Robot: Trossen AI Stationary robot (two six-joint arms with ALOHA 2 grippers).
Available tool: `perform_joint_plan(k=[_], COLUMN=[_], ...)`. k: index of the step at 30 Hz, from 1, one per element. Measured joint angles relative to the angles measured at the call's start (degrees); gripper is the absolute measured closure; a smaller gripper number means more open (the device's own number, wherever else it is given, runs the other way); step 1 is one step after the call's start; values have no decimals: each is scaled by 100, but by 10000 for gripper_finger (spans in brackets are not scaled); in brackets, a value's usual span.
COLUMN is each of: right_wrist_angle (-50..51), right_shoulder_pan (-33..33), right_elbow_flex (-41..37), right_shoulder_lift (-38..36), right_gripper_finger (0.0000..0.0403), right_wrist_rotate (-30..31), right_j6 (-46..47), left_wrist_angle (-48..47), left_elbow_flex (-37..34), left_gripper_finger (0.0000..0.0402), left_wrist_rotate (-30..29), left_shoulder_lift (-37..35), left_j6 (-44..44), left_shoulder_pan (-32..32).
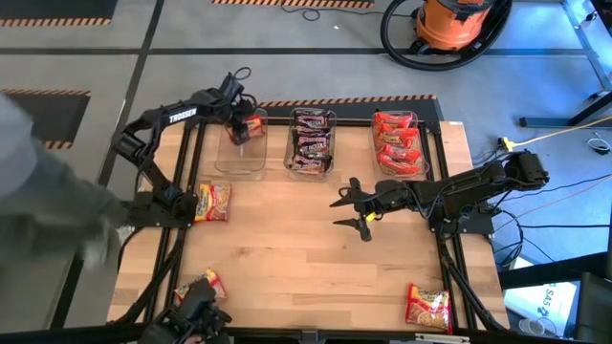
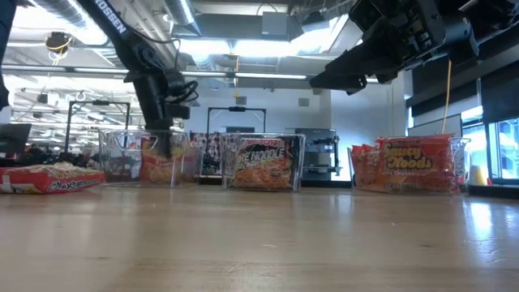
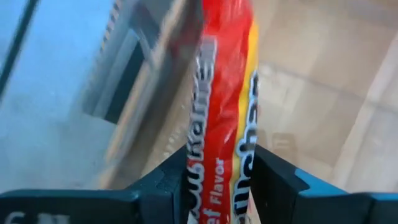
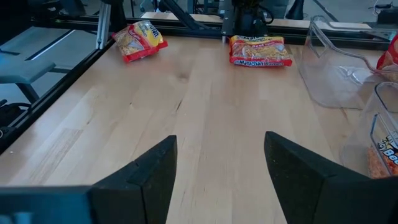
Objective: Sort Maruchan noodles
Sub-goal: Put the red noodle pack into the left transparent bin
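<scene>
While upright, red-orange packet [image 3: 224, 93], yellow edge

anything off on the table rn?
Nothing spilled or damaged. Three red-orange packets lie loose on the table, unsorted. Left gripper has one packet between its fingers over the left tub.

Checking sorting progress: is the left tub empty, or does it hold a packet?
Not empty. The left hand is over the left tub, a red-orange packet between its fingers, apparently inside the tub; whether released, cannot tell.
</scene>
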State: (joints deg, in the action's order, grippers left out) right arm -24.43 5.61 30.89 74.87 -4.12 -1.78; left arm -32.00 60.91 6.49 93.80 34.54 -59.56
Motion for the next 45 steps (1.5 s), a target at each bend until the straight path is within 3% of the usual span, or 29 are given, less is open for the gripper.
perform_joint_plan(k=[7,17,24,28,31,34,42,45], right_wrist_angle=[-74,-90,-124,-125,-125,-125,-122,-98], right_shoulder_pan=[0,0,0,-1,0,0,0,4], right_elbow_flex=[0,0,0,0,0,0,0,0], right_shoulder_lift=[0,1,0,0,2,1,1,2], right_gripper_finger=[182,182,182,182,182,182,182,182], right_wrist_rotate=[0,0,39,159,157,157,0,-1], right_j6=[0,0,-4,-4,-4,9,594,724], left_wrist_angle=[-41,166,210,178,-22,-574,-3544,-3938], left_elbow_flex=[180,185,185,185,185,196,154,-88], left_gripper_finger=[265,265,265,265,265,265,265,265], left_wrist_rotate=[-15,-859,-1013,-881,-393,-86,-117,-159], left_shoulder_lift=[-334,-387,-852,-1384,-1789,-2163,-2365,-2359], left_j6=[-172,-671,-847,-1041,-1291,-1801,-3823,-4665], left_shoulder_pan=[1,61,374,637,943,1431,3000,3609])
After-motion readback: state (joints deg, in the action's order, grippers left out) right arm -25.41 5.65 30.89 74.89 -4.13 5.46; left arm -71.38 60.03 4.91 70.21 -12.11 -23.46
